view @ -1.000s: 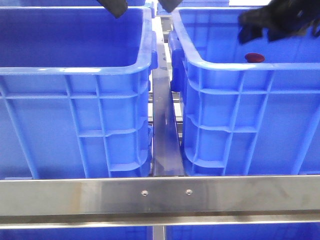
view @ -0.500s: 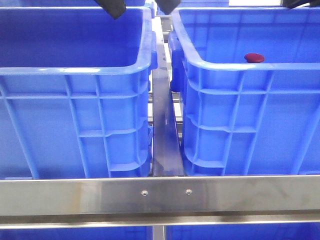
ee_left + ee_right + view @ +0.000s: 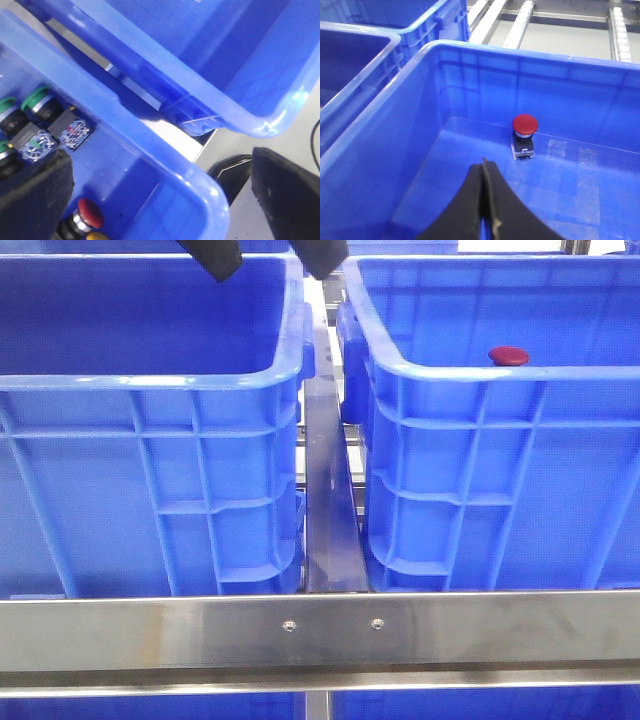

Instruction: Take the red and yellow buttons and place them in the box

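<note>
The right end effector [image 3: 482, 200] has withdrawn upward from the box [image 3: 480, 370], pads closed and empty; one red button [image 3: 525, 125] stands ahead of it, delivered. The left end effector [image 3: 160, 200], open, hovers beside another red button [image 3: 90, 212].

In the front view the near wall of the box [image 3: 480, 420] hides all of the red button [image 3: 509, 355] except its cap. The left gripper [image 3: 268, 257] is cut by the top edge; only two dark finger ends show. In the left wrist view a dark finger [image 3: 35, 195] covers part of the green buttons [image 3: 35, 102], and a yellow piece [image 3: 97, 236] is cut by the bottom edge.
</note>
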`<state>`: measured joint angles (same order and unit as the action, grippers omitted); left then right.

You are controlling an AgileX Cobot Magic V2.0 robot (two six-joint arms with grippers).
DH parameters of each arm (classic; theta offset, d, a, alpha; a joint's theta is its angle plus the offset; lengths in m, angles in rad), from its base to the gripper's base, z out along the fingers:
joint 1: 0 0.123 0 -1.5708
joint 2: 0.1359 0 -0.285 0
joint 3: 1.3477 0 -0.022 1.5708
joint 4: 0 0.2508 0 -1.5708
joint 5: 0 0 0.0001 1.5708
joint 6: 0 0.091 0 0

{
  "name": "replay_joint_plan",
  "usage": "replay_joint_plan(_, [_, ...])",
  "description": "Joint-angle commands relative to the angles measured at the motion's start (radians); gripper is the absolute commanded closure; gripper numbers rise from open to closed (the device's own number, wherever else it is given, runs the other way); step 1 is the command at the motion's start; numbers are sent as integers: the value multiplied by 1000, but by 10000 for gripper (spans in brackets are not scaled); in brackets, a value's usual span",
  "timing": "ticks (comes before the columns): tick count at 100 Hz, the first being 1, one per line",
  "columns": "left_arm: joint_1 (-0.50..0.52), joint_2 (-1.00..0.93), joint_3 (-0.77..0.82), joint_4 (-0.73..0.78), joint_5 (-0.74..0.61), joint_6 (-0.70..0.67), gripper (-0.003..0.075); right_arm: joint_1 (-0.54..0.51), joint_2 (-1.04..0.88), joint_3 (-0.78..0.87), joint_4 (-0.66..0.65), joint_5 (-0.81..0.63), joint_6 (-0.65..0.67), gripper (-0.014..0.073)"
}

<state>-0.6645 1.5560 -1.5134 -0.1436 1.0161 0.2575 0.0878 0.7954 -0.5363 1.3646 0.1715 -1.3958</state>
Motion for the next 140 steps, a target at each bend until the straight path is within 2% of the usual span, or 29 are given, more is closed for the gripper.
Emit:
replay_joint_plan(1, [-7,-42,-31,9,-39,-10,49,-5,-39,-3,12,-5,-13,662])
replay_joint_plan(18, [47,-42,-32,10,-35,-12,49,-5,-43,16,12,-5,-13,662])
replay_joint_plan(39, [212,-42,-32,-27,-30,-14,49,-5,-43,18,12,-1,-13,662])
replay_joint_plan(56, [357,-40,-32,-56,-30,-106,49,-5,-43,18,12,-1,-13,662])
replay_joint_plan(68, [418,-21,-32,-54,-21,-184,49,-5,-43,18,12,-1,-13,662])
replay_joint_plan(83, [432,19,-32,-51,-17,-241,49,-5,-43,18,12,-1,-13,662])
replay_joint_plan(140, [432,211,-32,-32,-52,-241,49,-5,-43,18,12,-2,-13,662])
